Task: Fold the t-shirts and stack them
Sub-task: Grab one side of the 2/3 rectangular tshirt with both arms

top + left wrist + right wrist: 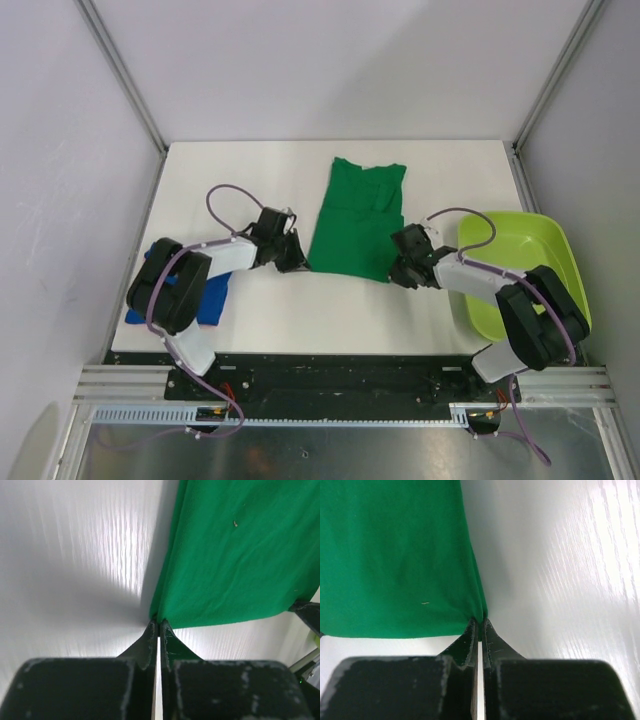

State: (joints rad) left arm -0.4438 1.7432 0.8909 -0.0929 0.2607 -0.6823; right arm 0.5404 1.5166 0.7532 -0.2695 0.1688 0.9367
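Green t-shirt (pixel 358 220) spread mid-table. Left gripper (pixel 297 262) at its near-left corner, right gripper (pixel 401 276) at its near-right corner — both touching the hem. Blue t-shirt (pixel 213 301) under left arm (pixel 175 285); lime tub (pixel 512 240) at right edge.

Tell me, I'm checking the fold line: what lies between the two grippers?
The near hem of the green t-shirt, its corners pinched by left gripper and right gripper; seen in the top view.
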